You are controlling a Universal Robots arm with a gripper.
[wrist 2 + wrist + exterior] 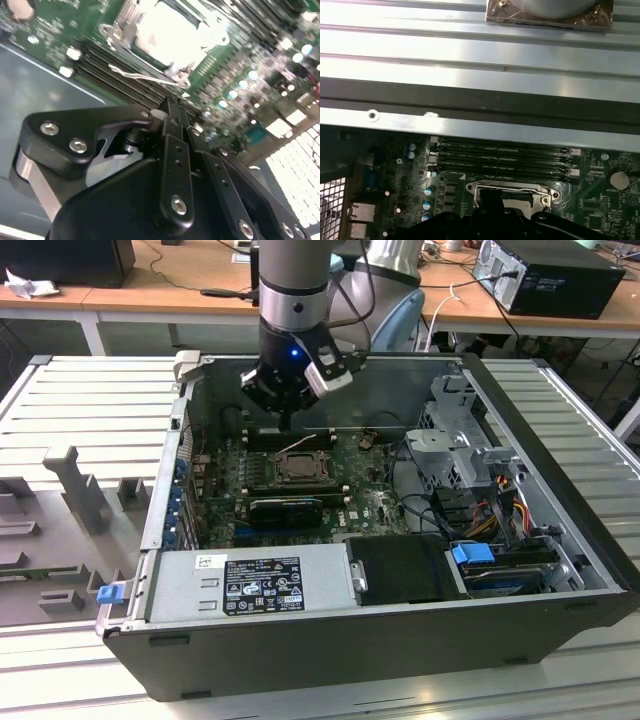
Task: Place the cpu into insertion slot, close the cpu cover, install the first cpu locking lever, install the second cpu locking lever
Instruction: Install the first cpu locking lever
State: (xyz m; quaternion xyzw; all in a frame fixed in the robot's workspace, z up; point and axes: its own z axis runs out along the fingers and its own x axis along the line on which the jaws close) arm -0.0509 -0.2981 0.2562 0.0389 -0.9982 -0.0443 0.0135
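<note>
Above the memory slots [505,155] beside the insertion slot [298,466], the tool [170,106] hangs clenched, empty. Inside, the cpu [170,35] seems seated under the lowered cpu cover [122,31]. 1 wire lever [145,77] looks unlatched, so it probably needs pressing under its catch.

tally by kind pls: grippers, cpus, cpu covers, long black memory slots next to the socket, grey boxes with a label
gripper: 1
cpu: 1
cpu cover: 1
long black slots: 4
labelled grey box: 1
total: 8
</note>
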